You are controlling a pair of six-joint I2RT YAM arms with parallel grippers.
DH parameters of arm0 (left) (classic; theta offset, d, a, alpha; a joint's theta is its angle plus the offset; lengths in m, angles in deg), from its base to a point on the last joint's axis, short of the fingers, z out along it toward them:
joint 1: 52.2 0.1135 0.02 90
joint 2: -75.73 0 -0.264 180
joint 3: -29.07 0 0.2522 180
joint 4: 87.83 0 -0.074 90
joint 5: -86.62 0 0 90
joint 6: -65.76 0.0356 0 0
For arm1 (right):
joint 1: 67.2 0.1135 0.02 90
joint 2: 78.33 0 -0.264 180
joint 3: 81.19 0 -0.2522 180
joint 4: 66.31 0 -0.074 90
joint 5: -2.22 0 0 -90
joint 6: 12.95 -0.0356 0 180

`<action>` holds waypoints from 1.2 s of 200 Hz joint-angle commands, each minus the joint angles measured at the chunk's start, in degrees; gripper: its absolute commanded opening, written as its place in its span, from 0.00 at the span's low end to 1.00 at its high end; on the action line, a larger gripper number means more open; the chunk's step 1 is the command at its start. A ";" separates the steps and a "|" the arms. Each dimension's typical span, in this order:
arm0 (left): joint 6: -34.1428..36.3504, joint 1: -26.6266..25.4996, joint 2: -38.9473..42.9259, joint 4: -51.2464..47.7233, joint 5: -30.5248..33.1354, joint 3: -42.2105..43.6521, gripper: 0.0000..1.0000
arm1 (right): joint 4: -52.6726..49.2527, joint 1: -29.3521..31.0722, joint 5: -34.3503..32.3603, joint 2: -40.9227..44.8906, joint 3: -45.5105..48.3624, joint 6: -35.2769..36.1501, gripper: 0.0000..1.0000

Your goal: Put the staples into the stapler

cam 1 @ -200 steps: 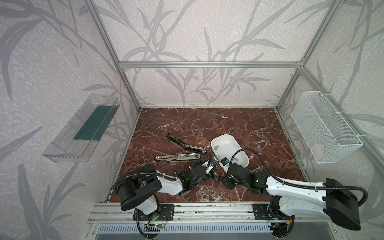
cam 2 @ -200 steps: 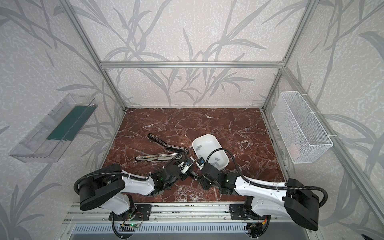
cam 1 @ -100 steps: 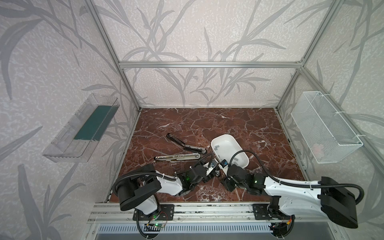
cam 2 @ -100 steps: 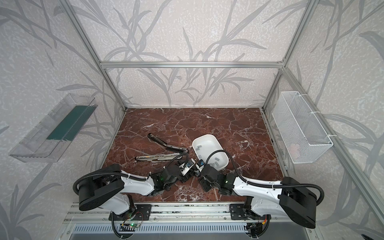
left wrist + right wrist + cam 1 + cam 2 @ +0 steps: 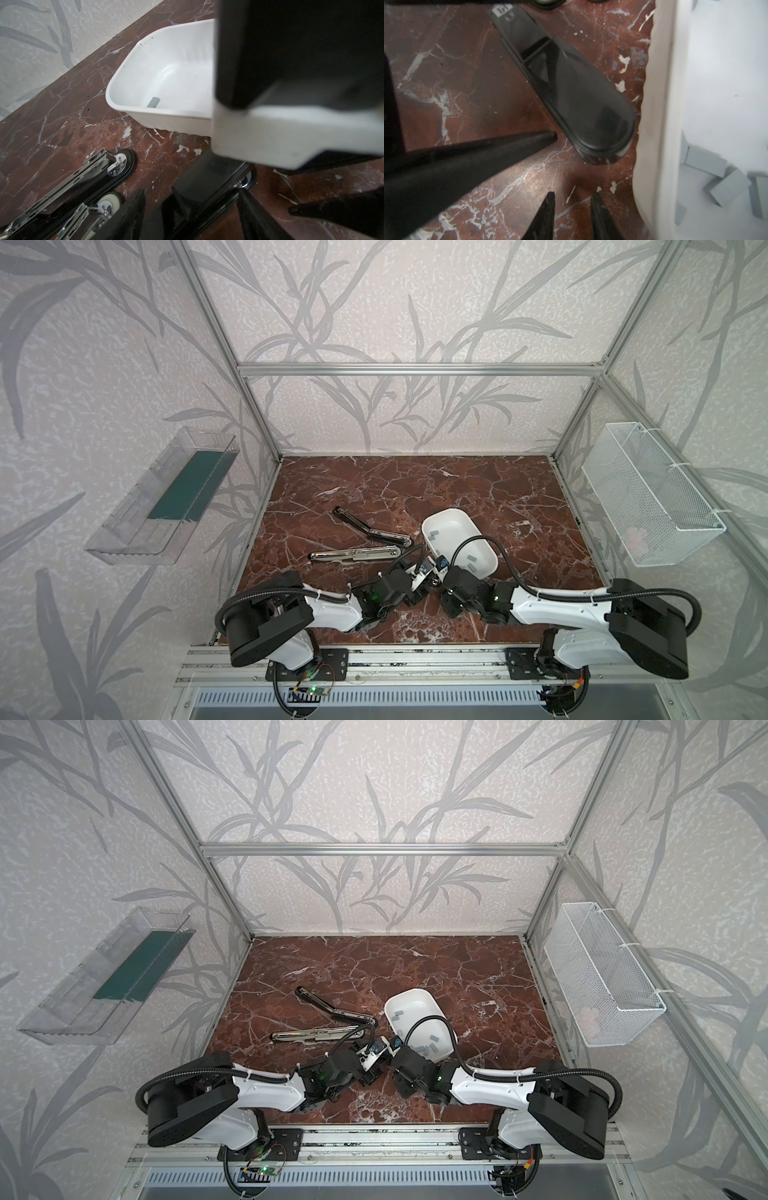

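Two opened staplers (image 5: 365, 545), one black and one cream, lie mid-table; their hinge ends (image 5: 121, 164) show in the left wrist view. Grey staples (image 5: 706, 162) lie in a white tray (image 5: 440, 512) to its right, also seen in a top view as strips (image 5: 398, 1016). A long glossy black stapler part (image 5: 571, 93) lies flat beside the tray wall (image 5: 658, 104). My left gripper (image 5: 191, 193) is open, near that part. My right gripper (image 5: 572, 196) hovers low over bare marble by the tray, its jaws a narrow gap apart and empty.
A clear plastic bin (image 5: 166, 497) hangs on the left wall and a white wire basket (image 5: 648, 497) on the right wall. Both wrists (image 5: 436, 585) nearly meet at the table's front, with cables arching over the tray. Aluminium posts frame the table.
Both arms have stayed almost in place at the front. My left jaws have spread wider near the black part, and my right jaws have drawn closer together.
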State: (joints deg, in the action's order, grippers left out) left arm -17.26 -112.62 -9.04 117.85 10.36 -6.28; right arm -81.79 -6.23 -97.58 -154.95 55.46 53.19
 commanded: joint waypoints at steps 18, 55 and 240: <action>0.93 -0.37 2.35 0.58 -2.67 1.23 0.77 | -1.93 0.13 -4.74 1.61 -2.43 -1.60 0.30; 12.62 -0.64 3.02 8.21 -1.98 6.46 0.88 | -1.09 -4.36 -1.01 3.85 -1.11 -3.84 0.31; 55.66 -11.12 -27.78 41.50 28.63 -5.34 0.90 | 5.14 -14.09 4.48 16.10 7.10 -21.10 0.39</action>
State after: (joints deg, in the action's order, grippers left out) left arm 30.24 -123.31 -34.77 156.96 37.26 -10.06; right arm -80.00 -19.58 -95.46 -139.94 61.10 37.65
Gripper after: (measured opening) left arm 0.908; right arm 0.374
